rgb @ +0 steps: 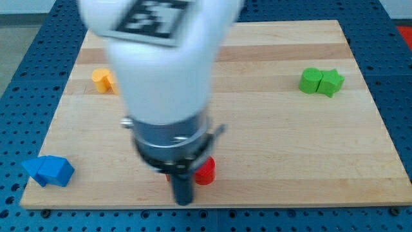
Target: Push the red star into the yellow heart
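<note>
My tip (184, 201) sat at the view's bottom, just in front of the red star (205, 171); no jaws, nothing held; yellow heart (102, 80) lay far up-left.

Desk (277, 161): yellow block (102, 80) at view's top left. Green blocks (311, 80) touching, top right. Blue blocks (56, 171) touching, bottom-left corner. Red block (206, 171) bottom centre, just right of my tip (183, 202).

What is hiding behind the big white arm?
A red block peeks out beside the arm on the view's right, near my tip. Anything else behind the arm is covered.
</note>
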